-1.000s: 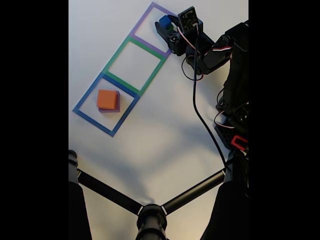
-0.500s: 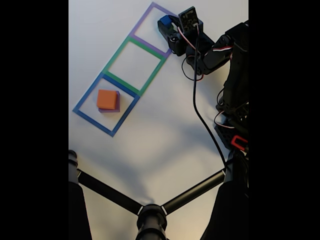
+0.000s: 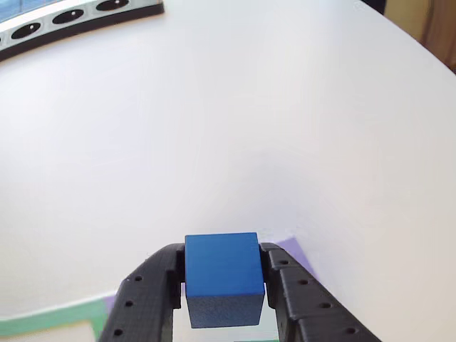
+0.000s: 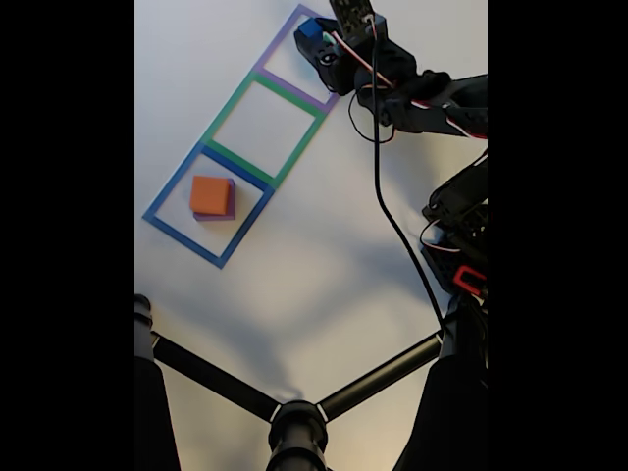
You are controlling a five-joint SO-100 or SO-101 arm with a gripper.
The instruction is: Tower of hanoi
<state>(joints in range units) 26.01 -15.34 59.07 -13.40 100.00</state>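
My gripper point(image 3: 224, 281) is shut on the small blue cube point(image 3: 223, 276), held off the white table between the two black fingers point(image 3: 146, 303). In the fixed view the gripper point(image 4: 312, 37) carries the blue cube point(image 4: 310, 29) over the purple tape square point(image 4: 294, 51) at the top. A glimpse of green shows under the jaws there; what it is I cannot tell. The orange block point(image 4: 210, 194) lies on the purple slab point(image 4: 232, 201) inside the blue tape square point(image 4: 208, 203) at the lower left.
A green tape square point(image 4: 265, 120) lies between the blue and purple ones. A black stand with a hub point(image 4: 294, 422) and struts fills the bottom of the fixed view. The arm and its cable point(image 4: 392, 235) take up the right side.
The gripper with the blue cube has moved up and slightly left in the fixed view, and the arm has stretched out further. The orange block and purple slab have not moved.
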